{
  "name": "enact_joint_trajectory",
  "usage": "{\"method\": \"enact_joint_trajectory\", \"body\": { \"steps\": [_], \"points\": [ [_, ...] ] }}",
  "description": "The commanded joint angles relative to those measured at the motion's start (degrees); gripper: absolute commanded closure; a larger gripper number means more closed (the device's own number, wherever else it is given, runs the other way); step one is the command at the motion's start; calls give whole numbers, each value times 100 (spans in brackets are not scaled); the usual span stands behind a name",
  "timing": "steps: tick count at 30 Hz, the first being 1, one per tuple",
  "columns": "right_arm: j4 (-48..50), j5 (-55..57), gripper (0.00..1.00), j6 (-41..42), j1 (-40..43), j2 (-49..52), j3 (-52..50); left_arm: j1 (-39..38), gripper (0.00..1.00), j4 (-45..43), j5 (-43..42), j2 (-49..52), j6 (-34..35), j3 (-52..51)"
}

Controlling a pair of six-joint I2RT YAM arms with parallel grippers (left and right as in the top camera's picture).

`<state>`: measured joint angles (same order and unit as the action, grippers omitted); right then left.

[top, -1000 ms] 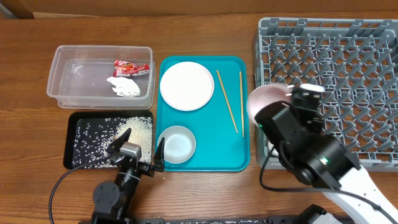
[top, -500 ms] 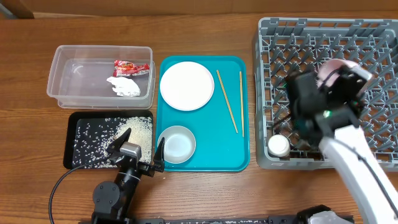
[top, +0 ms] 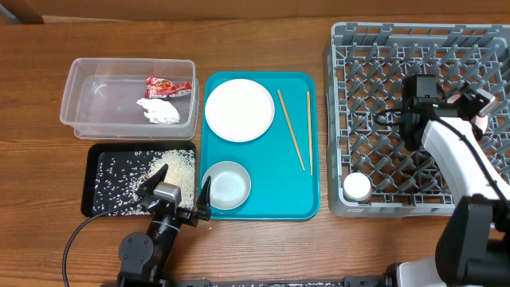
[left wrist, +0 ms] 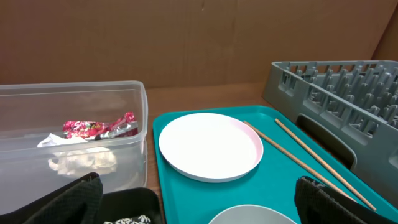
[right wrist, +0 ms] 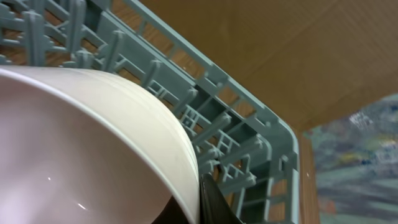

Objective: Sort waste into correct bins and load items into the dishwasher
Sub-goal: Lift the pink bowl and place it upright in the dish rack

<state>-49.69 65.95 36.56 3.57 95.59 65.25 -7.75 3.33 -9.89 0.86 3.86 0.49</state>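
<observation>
Bowl first: pale pink bowl (right wrist: 81,143) is up on edge in the right pincer (top: 476,102), over the right side of the dish rack (top: 382,72). On the wrist view the bowl fills most of the picture, and one dark finger (right wrist: 208,196) presses against its rim; I cannot see the other finger behind the bowl. I read this as the right pincer closed on the rim. Rack pegs and the rack's wall show beyond the bowl, just past the pincer.

Small white cup (top: 356,186) stands in the rack's near-left corner, left of and nearer to me than the right pincer.

Well to that pincer's left, the teal tray (top: 263,203) lies on the desk with a white plate (top: 239,110), two chopsticks (top: 291,130) and a whitish bowl (top: 226,185).

Left pincer (top: 183,179) hovers low at the near edge of the desk, fingers spread wide, nothing between them. The bowl sits just ahead of it, at its right finger. At its left finger is the black tray (top: 111,171) with rice grains (top: 179,167) scattered in it. Farther ahead and left, the clear tub (top: 88,88) holds the red wrapper (top: 166,85) and the white tissue (top: 159,110), side by side.
</observation>
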Motion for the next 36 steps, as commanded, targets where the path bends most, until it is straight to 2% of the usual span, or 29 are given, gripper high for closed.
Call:
{"method": "enact_joint_trajectory", "body": {
  "steps": [1, 9, 13, 14, 15, 16, 28, 32, 34, 36],
  "points": [
    [105, -212, 96, -706, -129, 236, 66, 39, 0, -13, -66, -61, -48, -22],
    [-20, -201, 96, -997, -817, 286, 66, 39, 0, -11, -66, -61, -48, -22],
    [-289, -223, 80, -903, -1003, 284, 66, 39, 0, -11, -66, -61, -48, -22],
    [-317, -219, 79, -833, -1032, 284, 66, 39, 0, -13, -66, -61, -48, -22],
    [-337, -219, 90, -828, -1032, 282, 72, 39, 0, -11, -66, -61, -48, -22],
    [-356, -216, 96, -828, -1029, 280, 74, 39, 0, -11, -66, -61, -48, -22],
    [-846, -382, 96, -820, -1263, 278, 79, 39, 0, -13, -66, -61, -48, -22],
    [-1401, -608, 96, -66, -1263, 269, 131, 39, 0, -13, -66, -61, -48, -22],
    [-1674, -706, 89, 372, -1263, 245, 181, 39, 0, -11, -66, -61, -48, -22],
    [-1818, -922, 82, 463, -1263, 203, 271, 39, 0, -13, -66, -61, -48, -22]
  ]
}}
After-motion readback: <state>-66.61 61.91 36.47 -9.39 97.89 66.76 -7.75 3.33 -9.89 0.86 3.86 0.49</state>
